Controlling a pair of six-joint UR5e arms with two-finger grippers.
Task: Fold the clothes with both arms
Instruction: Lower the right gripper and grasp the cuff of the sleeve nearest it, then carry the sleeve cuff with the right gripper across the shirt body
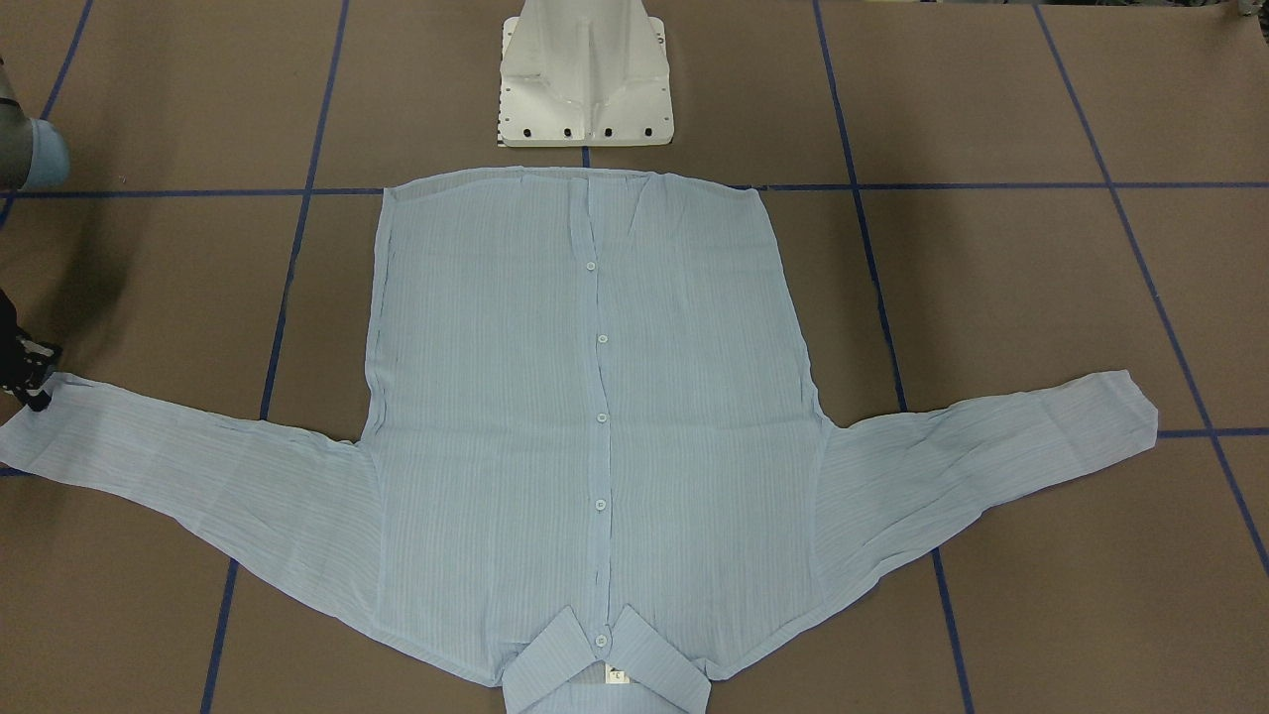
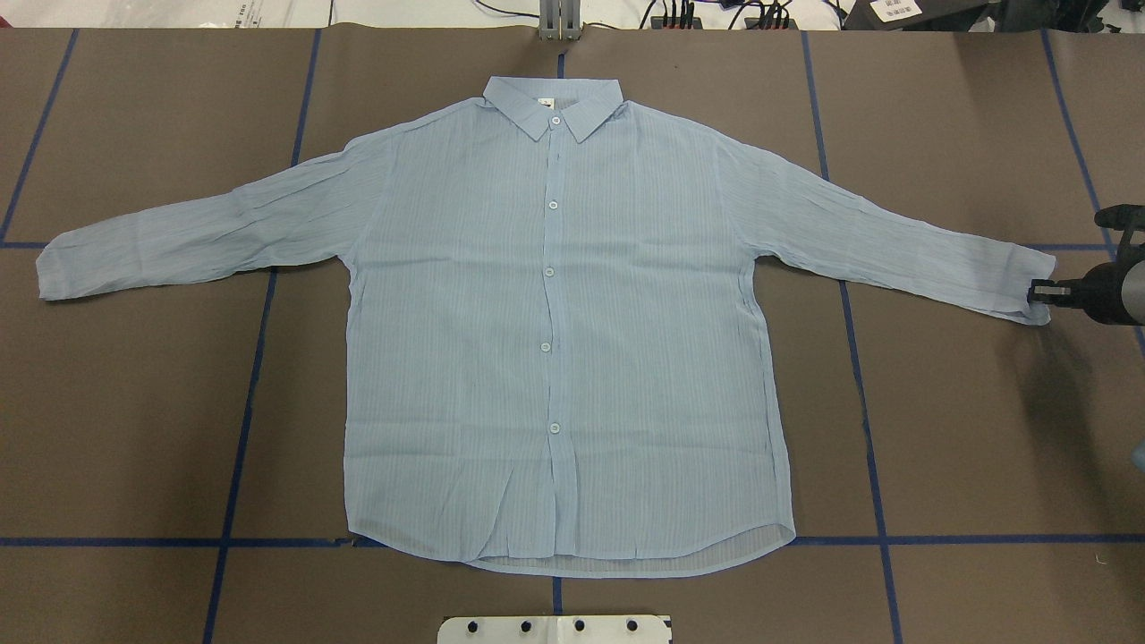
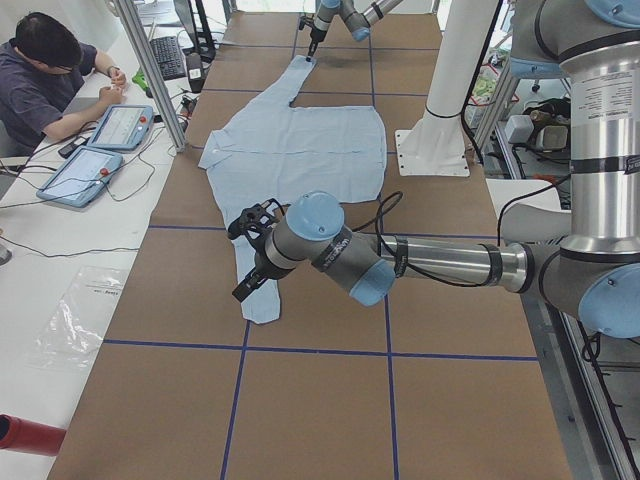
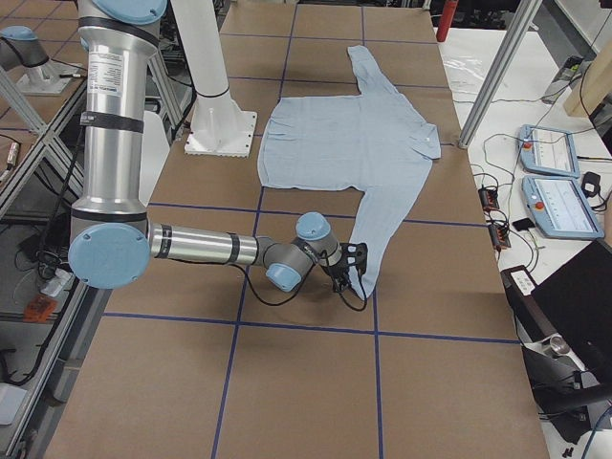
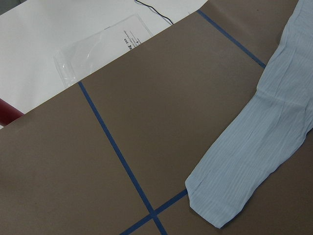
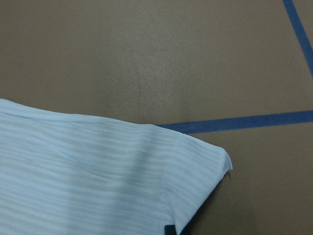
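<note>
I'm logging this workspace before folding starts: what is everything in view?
Thin light-blue striped button-up shirt: one, light blue, spread flat, collar away from the robot.
Brown table covering with blue tape grid: one, brown, under the shirt.
White pedestal base: one, white, by the shirt's hem.
Blue-edged control tablets: two, white side table.
Clear plastic bag: one, same side table.
Red cylinder: one, side table's near end.
Seated person: one, at the tablets.
Right gripper: one, black, at one sleeve's cuff.
Left gripper: one, black, over the other cuff.

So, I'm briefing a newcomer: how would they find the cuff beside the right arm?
Start at the light-blue striped button-up shirt spread on the brown table. Follow the sleeve on the overhead view's right to its cuff. Only there do black fingers meet fabric.
</note>
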